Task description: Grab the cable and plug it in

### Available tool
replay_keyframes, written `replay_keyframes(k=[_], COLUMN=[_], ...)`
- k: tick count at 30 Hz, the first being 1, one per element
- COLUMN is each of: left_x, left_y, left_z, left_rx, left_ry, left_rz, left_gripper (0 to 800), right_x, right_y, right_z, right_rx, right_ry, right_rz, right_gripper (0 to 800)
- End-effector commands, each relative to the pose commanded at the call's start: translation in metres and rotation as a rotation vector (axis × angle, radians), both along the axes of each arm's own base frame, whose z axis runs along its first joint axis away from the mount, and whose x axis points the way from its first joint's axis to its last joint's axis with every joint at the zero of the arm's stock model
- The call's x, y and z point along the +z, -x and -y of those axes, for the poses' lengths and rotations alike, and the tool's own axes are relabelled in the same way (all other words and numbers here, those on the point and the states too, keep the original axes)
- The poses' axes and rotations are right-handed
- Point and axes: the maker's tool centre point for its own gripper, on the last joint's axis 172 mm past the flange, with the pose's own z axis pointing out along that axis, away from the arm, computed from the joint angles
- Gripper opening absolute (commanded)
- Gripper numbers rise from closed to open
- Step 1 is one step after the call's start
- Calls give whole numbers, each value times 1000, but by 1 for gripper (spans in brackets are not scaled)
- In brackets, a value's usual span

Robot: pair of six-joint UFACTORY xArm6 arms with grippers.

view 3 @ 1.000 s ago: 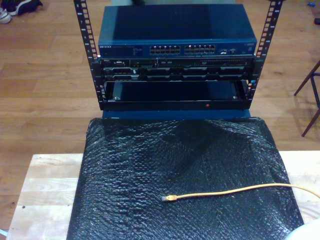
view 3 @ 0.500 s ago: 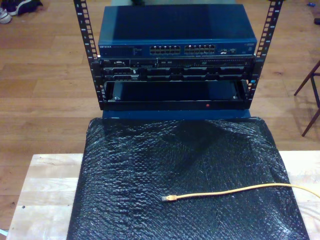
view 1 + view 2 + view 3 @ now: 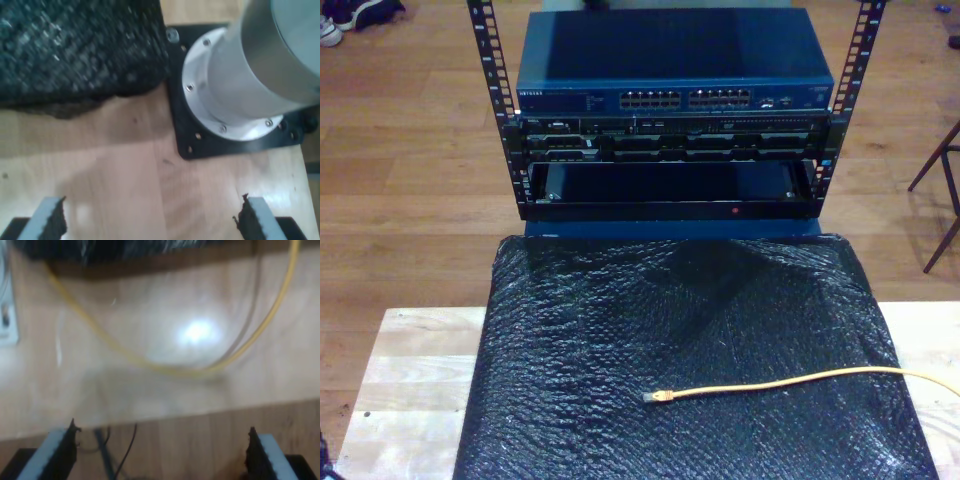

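1. lying on the black bubble-wrap sheet [image 3: 690, 350]: the cable [image 3: 800, 380], yellow-orange, its plug [image 3: 658, 397] resting toward the sheet's near edge, about midway across; the line runs off toward the exterior view's right, past the sheet's edge.
2. bench [image 3: 410, 380]: pale wood, carrying the sheet across its middle.
3. rack [image 3: 670, 150]: stands beyond the bench's far edge, a blue switch [image 3: 675, 70] on top with a row of ports along its front face.
4. my first gripper [image 3: 150, 220]: jaws spread wide, nothing between them; bare bench wood below, a black base plate [image 3: 190, 145] with a silver column [image 3: 260, 65] near the sheet's edge.
5. my second gripper [image 3: 160, 450]: jaws apart, holding nothing; a blurred loop of the cable [image 3: 165, 367] lies on the wood beyond the fingertips, not touching them.
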Motion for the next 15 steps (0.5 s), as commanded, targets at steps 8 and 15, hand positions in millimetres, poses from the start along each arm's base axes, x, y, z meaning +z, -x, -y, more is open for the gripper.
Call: replay_keyframes(k=[8,15], left_x=[6,5], left_y=[-19,-26], left_z=[20,39], left_rx=[37,38], left_ry=[24,13], left_rz=[8,-32], left_gripper=[800,800], right_x=[7,11], right_y=[-26,-38], right_z=[-15,-22], right_rx=[18,15], right_ry=[-44,-65], right_rz=[-17,-2], right_gripper=[783,791])
